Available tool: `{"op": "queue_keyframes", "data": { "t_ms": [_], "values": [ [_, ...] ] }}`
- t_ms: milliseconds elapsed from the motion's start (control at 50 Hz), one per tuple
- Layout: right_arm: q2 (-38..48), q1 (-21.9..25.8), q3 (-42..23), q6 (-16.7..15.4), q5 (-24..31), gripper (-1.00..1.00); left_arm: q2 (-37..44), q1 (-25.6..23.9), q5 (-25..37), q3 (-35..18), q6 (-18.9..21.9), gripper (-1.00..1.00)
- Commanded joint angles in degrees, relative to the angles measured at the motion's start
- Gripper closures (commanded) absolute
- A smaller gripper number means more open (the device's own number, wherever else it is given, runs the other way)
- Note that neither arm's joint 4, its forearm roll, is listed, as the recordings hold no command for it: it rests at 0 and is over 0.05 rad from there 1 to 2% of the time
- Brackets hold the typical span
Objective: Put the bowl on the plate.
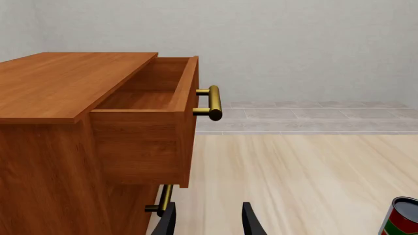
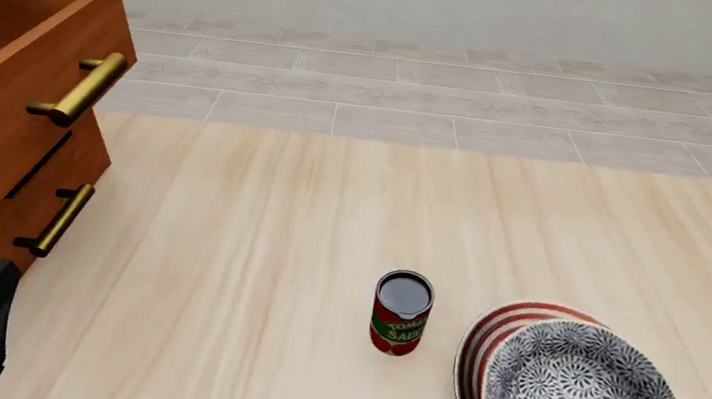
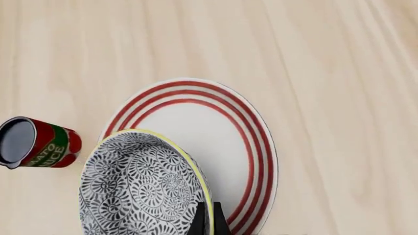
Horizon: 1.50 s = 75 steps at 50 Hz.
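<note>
Starting with the left wrist view, your left gripper [image 1: 207,220] hangs spread and empty beside the drawer unit [image 1: 78,127]. From the front, the bowl [image 2: 583,391] hovers over the plate [image 2: 495,341], near the can [image 2: 401,312]. In the right wrist view, your right gripper [image 3: 209,220] pinches the rim; lowering and release remain.

- The table [image 2: 322,256] looks like pale, smooth wood with long faint grain, matt
- Left of the can [image 2: 401,313], the cabinet [image 2: 3,119] is reddish-brown wood with visible grain and a soft satin sheen
- Its handles [image 2: 80,88] look like brushed brass metal, slightly shiny
- The can shows a glossy red-and-green printed label and a dull grey metal top
- Right of the can, the plate [image 3: 216,142] looks like smooth glazed white ceramic with red rings
- The bowl [image 3: 140,188] looks ceramic too, densely patterned grey and white, pale rim
- The right gripper [image 3: 210,223] fingers look matt black plastic
</note>
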Motion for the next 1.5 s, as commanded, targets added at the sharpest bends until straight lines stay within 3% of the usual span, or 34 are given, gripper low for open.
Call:
{"op": "queue_keyframes", "data": {
  "t_ms": [20,560,580,1100,1500],
  "values": [
    [-0.08,-0.90,-0.33,-0.60,0.09,1.00,0.00,0.00,0.00,0.00,0.00,-1.00],
    [4.76,-2.05,-0.36,-1.85,-4.47,1.00,0.00,0.00,0.00,0.00,0.00,-1.00],
    [4.99,-2.03,-0.31,-1.93,-4.68,-1.00,0.00,0.00,0.00,0.00,0.00,-1.00],
    [4.46,-3.26,-1.31,-2.91,-3.93,-1.00,0.00,0.00,0.00,0.00,0.00,-1.00],
    [2.97,-5.44,-8.17,-6.03,1.10,-1.00,0.00,0.00,0.00,0.00,0.00,-1.00]
  ]
}}
